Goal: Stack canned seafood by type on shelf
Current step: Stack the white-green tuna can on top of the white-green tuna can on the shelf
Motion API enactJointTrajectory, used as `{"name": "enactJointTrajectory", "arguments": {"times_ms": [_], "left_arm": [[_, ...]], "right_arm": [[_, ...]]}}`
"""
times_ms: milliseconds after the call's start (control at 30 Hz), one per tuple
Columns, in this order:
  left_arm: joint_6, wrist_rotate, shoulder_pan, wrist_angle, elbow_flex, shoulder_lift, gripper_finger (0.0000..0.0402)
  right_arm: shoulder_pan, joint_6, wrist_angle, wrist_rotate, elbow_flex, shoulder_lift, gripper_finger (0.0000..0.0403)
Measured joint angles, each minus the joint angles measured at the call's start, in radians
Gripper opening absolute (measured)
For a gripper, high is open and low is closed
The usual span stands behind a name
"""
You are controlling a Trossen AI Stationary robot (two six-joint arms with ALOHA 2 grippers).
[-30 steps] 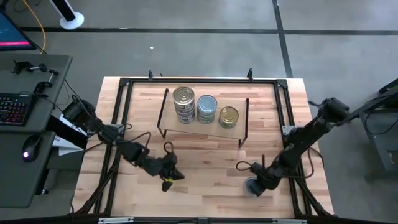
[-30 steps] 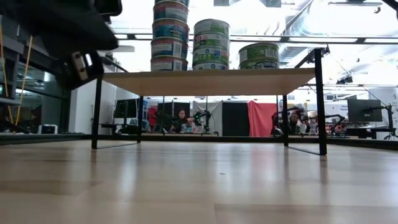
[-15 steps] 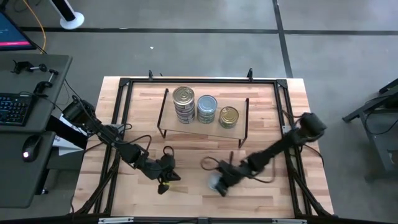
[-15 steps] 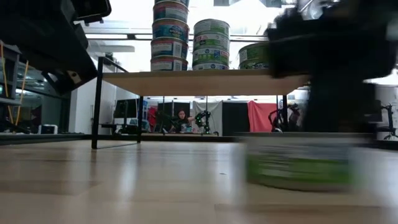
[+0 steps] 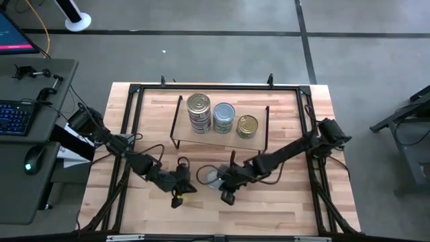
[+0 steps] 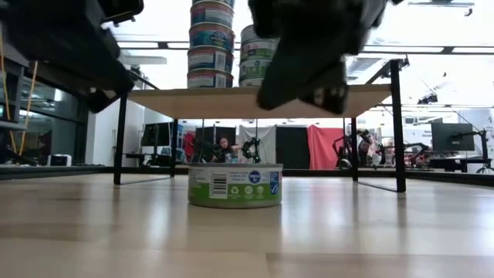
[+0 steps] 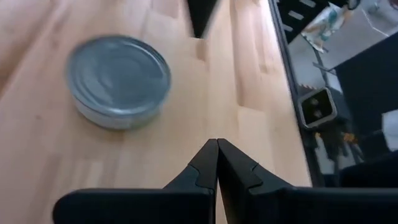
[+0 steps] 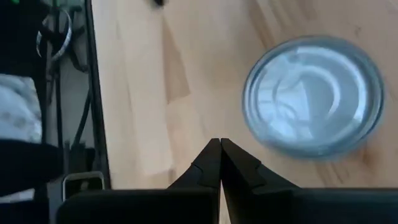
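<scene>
1. Right gripper point(image 5: 227, 195) is sitting low over the tabletop point(image 5: 295, 215) in the high view, fingers pressed together and gripping nothing. The loose can point(image 5: 210, 177) is standing just beside it, in front of the shelf point(image 5: 201, 143). The left gripper point(image 5: 181, 195) is waiting near the can's other side, also pinched shut and empty. On the shelf, three stacks of cans point(image 5: 222, 117) are standing side by side.

2. Seen from table height, the loose can point(image 6: 235, 185) is resting upright on the wood, green label facing out, apart from any finger. The shelf point(image 6: 255, 100) is carrying the stacks above and behind it.

3. Looking from the left wrist, that arm's closed fingertips point(image 7: 217, 163) are pointing across bare wood, with the can point(image 7: 118, 81) lying ahead and to one side, untouched.

4. Looking from the right wrist, the shut right gripper point(image 8: 220, 160) is aiming past the can point(image 8: 314, 93), whose shiny lid is facing up.

5. Judging by its look, the tin is rigid and probably fairly weighty, with smooth, slippery metal. Taking it across the side wall, with the fingers opening wider than the can first, seems safest.
</scene>
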State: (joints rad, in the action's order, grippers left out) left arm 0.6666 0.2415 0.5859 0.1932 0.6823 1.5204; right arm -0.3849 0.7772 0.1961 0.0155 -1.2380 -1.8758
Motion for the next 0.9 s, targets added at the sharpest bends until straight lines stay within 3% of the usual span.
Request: {"name": "enactJointTrajectory", "arguments": {"times_ms": [100,267,367,467,567,700,800,900], "left_arm": [[-0.032,0.014,-0.028,0.018,0.000,0.000,0.0000],[-0.134,0.014,-0.076,0.065,0.000,0.000,0.0000],[-0.199,0.001,-0.104,0.059,0.015,0.003,0.0000],[-0.245,-0.026,-0.123,0.058,0.042,0.029,0.0000],[-0.276,-0.018,-0.121,0.045,0.066,0.068,0.0000],[-0.276,0.017,-0.109,-0.002,0.076,0.101,0.0000],[-0.271,0.028,-0.104,-0.028,0.076,0.118,0.0000],[-0.254,0.047,-0.107,-0.016,0.076,0.134,0.0000]], "right_arm": [[-0.036,0.004,0.090,-0.029,-0.012,0.035,0.0000],[-0.115,0.110,0.332,-0.163,-0.014,0.073,0.0000],[-0.156,0.178,0.369,-0.200,0.005,0.078,0.0000],[-0.182,0.255,0.216,-0.187,0.099,0.079,0.0000],[-0.193,0.326,-0.064,-0.190,0.231,0.078,0.0000],[-0.187,0.342,-0.389,-0.279,0.365,0.078,0.0000],[-0.180,0.242,-0.491,-0.410,0.381,0.078,0.0000],[-0.166,0.057,-0.478,-0.534,0.361,0.069,0.0000]]}}
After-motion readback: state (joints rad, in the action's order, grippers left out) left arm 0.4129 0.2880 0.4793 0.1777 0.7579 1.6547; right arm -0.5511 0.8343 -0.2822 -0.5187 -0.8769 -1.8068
